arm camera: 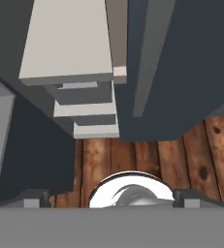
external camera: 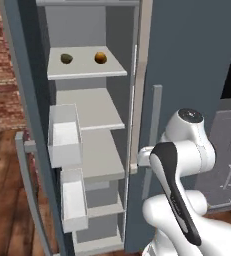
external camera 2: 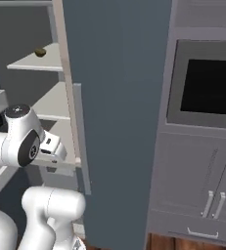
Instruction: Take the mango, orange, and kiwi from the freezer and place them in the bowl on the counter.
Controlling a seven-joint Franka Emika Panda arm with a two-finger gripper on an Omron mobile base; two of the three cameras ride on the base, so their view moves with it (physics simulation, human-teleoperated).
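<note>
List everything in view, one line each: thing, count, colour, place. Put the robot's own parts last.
freezer: one, dark blue-grey, door open, pale grey shelves inside.
orange: one, orange-brown, upper shelf, right of the darker fruit.
dark fruit: one, olive-brown, same shelf, left side; which fruit it is I cannot tell.
bins: two, white, fixed to the inside of the freezer's open left door.
oven: one, grey with a black window, right of the freezer.
cabinet doors: grey, bar handles, below the oven.
floor: brown wood planks.
brick wall: red, far left.
arm: one, white with dark joints, in front of the freezer.
gripper: one, dark fingertips, open, pointing down at the floor.
</note>
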